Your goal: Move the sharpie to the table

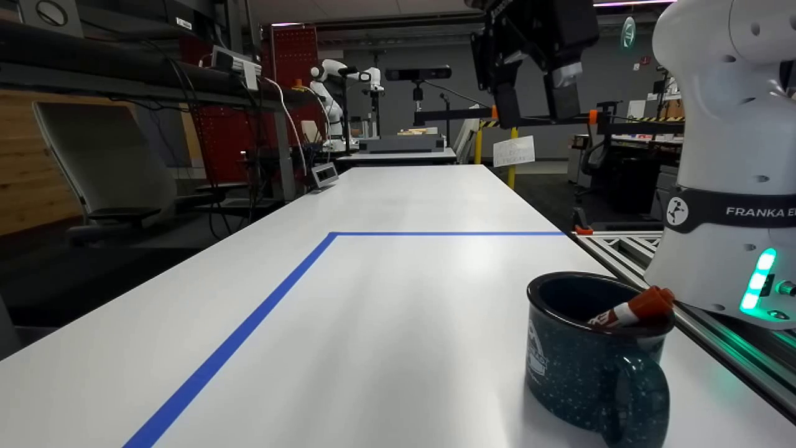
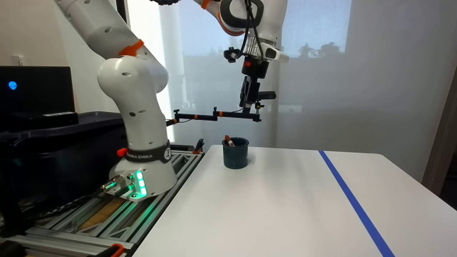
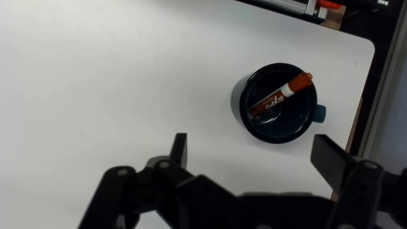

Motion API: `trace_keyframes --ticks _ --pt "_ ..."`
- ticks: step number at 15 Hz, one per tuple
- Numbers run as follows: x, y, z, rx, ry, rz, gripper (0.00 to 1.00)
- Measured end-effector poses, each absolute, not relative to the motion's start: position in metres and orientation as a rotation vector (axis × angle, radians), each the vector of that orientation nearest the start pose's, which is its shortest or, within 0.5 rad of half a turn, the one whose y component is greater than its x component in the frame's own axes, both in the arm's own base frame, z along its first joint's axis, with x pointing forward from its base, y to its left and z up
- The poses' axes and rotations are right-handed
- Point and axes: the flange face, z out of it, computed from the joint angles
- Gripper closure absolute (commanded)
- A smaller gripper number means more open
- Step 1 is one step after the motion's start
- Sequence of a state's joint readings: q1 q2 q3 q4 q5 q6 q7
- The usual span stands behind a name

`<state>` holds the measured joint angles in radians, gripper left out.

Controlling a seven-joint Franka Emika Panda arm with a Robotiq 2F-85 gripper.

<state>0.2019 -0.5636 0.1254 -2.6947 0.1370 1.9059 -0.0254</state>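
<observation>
Above the table, your fingers stand wide; centre them over the sharpie, pinch its cap without nudging the mug.

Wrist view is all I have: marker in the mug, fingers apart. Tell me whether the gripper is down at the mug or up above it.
Observer: Up. Both exterior views show the gripper well above the mug.
Operator: Report what rises higher than the rim.
Observer: The marker: in both exterior views its cap end pokes up above the rim.
Operator: Name any line outside my picture.
Observer: Blue tape runs along the table; both exterior views show it.
</observation>
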Motion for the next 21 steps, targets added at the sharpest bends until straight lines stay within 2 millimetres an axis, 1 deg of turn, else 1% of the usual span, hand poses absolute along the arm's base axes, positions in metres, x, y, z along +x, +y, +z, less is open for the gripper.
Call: trace_keyframes --ticks 2,7,9,15,18,21 --pt "0.312 0.12 0.383 -3.057 -0.421 0.387 0.0" --pt "0.302 0.153 0.374 -2.999 -0.461 0.484 0.0" --pt "0.298 0.163 0.368 -2.988 -0.426 0.533 0.0" --pt "0.3 0.18 0.352 -2.979 -0.215 0.649 0.0" --pt "0.306 0.187 0.34 -2.983 -0.17 0.686 0.0" --pt "0.31 0.189 0.32 -2.985 -0.162 0.735 0.0"
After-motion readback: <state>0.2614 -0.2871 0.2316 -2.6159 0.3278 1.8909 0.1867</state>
